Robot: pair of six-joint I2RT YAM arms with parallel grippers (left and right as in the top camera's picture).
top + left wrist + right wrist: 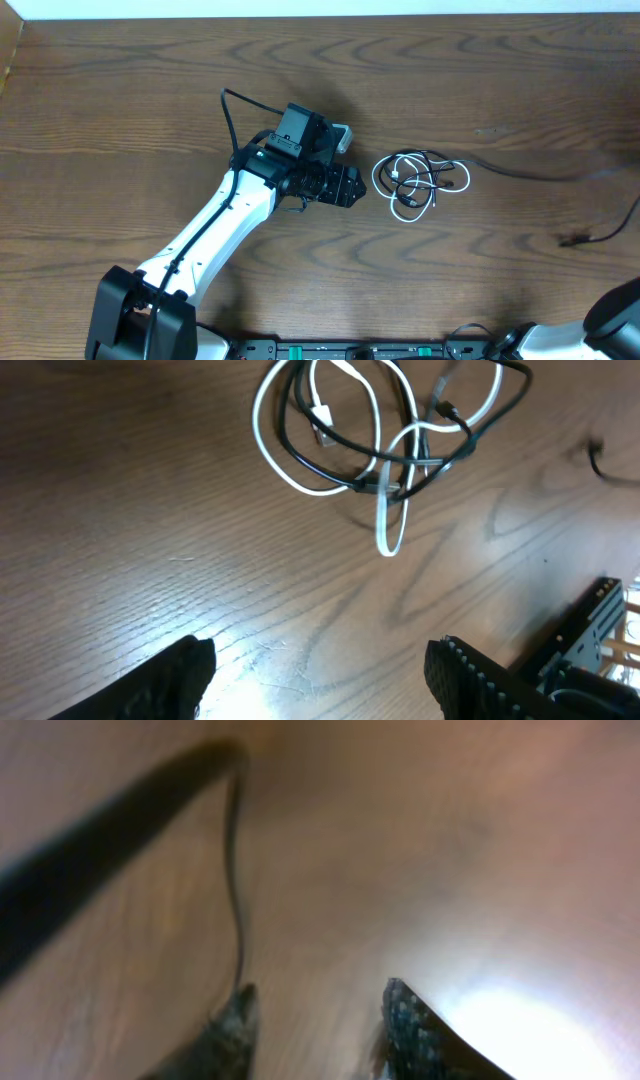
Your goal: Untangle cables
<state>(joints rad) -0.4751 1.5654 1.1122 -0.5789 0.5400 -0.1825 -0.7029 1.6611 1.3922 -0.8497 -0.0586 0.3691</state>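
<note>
1. Cables (418, 180): thin black and white cords interlaced in small loops, on the table (120, 90) just ahead of the left gripper (320, 660).
2. Its jaws stand spread, holding nothing.
3. Right gripper (315, 1010), well apart from it, spread too.

The left arm (225, 215) runs from its base behind the jaws diagonally out over the counter (100, 120). Its white forearm is straight and its black wrist (298, 180) is turned so that the left jaws point mostly downward, well above the wood. In the left wrist view the two dark fingers (180, 678) stand wide apart, and only bare counter shows in the gap between them. Overhead, the right arm (615, 310) shows only as a dark link and a white section at the frame's corner. Its wrist view is blurred. The right jaws hang well above the counter, the two ribbed fingertips (410, 1020) parted with wood visible between them.
</note>
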